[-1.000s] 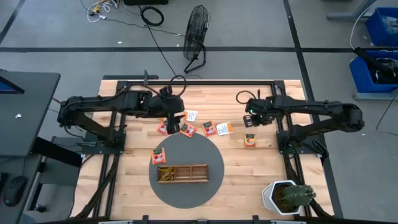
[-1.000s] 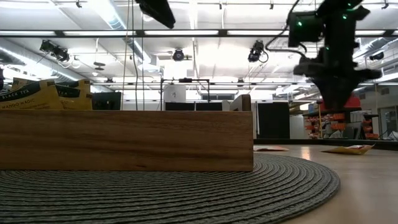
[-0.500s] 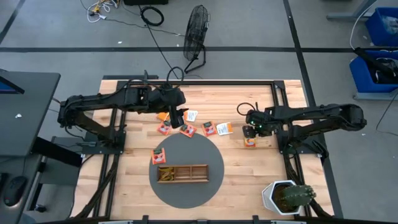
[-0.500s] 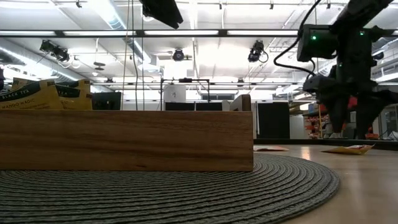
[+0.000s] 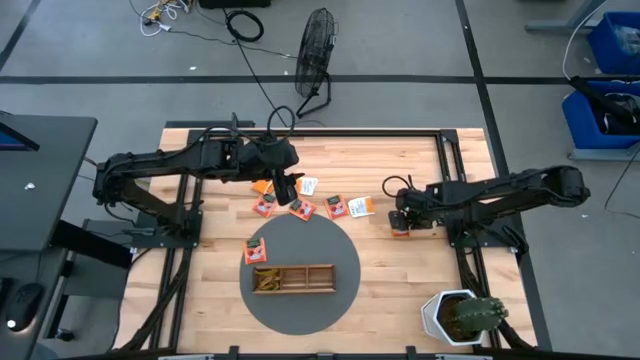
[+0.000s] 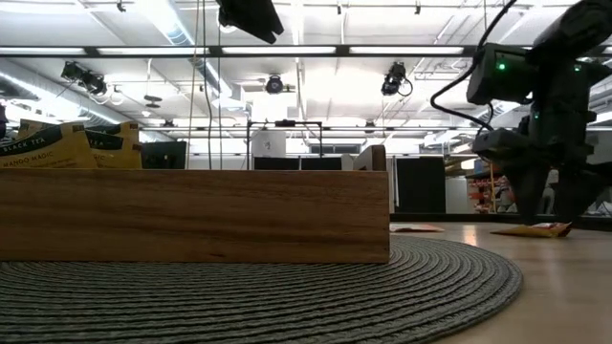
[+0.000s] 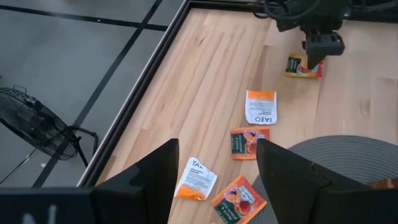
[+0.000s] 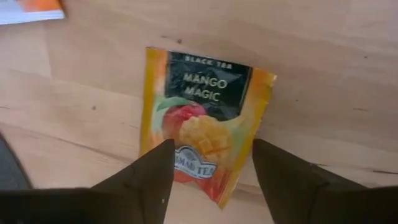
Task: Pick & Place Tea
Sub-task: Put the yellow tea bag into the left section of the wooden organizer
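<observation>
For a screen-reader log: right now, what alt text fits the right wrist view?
The open right gripper hovers just above a Mango Magic black tea sachet lying flat on the wooden table, one dark finger to each side of it. Another sachet's corner shows at the picture's edge.

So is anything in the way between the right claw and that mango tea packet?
No, nothing visible is. The right gripper hangs just over the mango tea packet, fingers open on both sides of it, with mostly bare wooden table around.
</observation>
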Robot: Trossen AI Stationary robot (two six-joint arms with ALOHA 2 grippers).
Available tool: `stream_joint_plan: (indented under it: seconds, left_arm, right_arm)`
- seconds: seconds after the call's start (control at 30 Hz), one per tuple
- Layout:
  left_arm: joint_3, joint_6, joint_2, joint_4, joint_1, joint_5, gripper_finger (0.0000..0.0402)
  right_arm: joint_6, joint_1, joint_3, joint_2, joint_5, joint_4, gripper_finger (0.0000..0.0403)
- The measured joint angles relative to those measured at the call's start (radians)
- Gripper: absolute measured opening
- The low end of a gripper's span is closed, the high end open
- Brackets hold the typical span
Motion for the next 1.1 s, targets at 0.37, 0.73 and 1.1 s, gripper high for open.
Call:
stream_joint_plan:
  seconds: [0.37,0.73,1.1]
  left_arm:
    - [0.0,0.003,0.0,-0.001,0.0,0.0,0.022]
    - [0.0,0.053,0.0,-0.002,-0.004,0.0,0.022]
    - [0.0,0.35,0.0,0.104,-0.027,0.013,0.022]
  right_arm:
    - [-0.01,0.005,-0.028,-0.002,0.027,0.001,0.0082]
    - [-0.205,0.005,0.099,-0.057,0.004,0.019,0.0004]
    - [-0.673,-0.042,0.4,-0.061,-0.194,0.237,0.0001]
